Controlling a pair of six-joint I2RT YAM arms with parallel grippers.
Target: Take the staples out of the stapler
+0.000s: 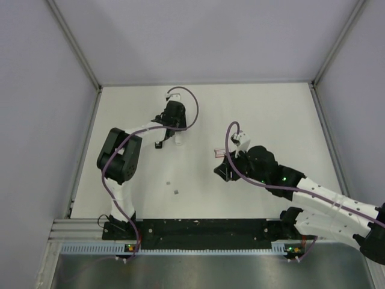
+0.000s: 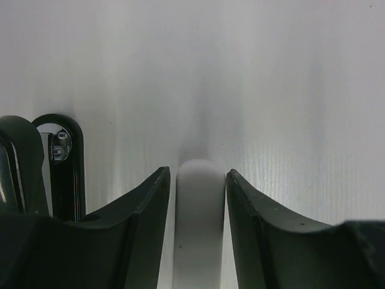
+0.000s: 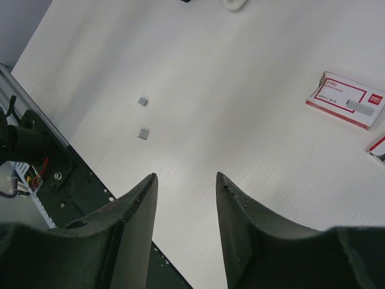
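Note:
The black stapler (image 1: 159, 143) lies on the left side of the table; in the left wrist view its black end (image 2: 66, 171) with a metal part shows just left of my fingers. My left gripper (image 1: 177, 133) straddles a white oblong bar (image 2: 198, 223), jaws a hair off it, with a thin gap on the left side. Two tiny grey staples (image 1: 169, 182) lie loose on the table; in the right wrist view they show ahead of the open, empty right gripper (image 3: 185, 176), which hovers mid-table (image 1: 220, 171).
A pink-and-white box (image 3: 346, 99) lies right of the right gripper's line, also in the top view (image 1: 219, 152). A second box piece (image 3: 378, 147) peeks in at the right edge. The black base rail (image 1: 198, 229) runs along the near table edge.

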